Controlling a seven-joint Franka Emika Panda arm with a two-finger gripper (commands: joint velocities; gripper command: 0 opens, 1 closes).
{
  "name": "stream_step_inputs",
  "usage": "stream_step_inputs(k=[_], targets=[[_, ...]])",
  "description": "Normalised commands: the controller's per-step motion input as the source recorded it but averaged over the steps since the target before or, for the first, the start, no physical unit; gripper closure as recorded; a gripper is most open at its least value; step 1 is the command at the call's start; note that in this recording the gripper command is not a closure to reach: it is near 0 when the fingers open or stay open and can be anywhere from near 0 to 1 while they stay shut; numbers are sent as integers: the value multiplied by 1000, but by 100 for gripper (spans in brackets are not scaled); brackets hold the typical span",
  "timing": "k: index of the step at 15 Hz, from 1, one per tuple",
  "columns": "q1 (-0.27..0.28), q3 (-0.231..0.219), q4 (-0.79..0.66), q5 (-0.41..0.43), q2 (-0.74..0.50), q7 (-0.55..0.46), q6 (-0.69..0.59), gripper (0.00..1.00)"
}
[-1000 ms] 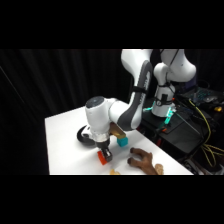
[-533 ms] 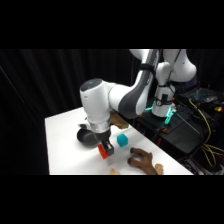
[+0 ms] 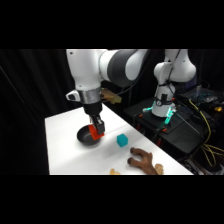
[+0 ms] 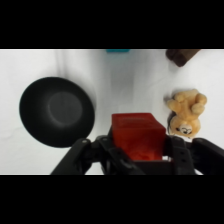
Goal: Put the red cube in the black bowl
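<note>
From my remote station, the arm (image 3: 107, 67) looked glossy white, built of rounded segments with dark grey joint bands. Its base column (image 3: 167, 87) at two o'clock wore a teal-lit collar. The gripper (image 3: 96, 129) ended in black linkage and dark jaws.

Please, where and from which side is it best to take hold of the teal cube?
Probably from above, gripper fingers on two opposite flat side faces of the teal cube. It sits alone on the table, apart from the bowl, with free space around it.
</note>
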Motion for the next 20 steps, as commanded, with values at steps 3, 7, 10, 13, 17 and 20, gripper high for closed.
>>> stream_step_inputs(k=[3,7,10,13,17,20], targets=[[-239,-56,64,165,-136,-503,-157,100],[-156,-43,159,171,-66,-347,-170,100],[-60,-24,161,119,62,-180,-45,100],[-36,-9,119,129,205,-160,90,100],[-64,-10,169,111,277,-187,192,100],[-102,8,233,144,247,-202,151,100]])
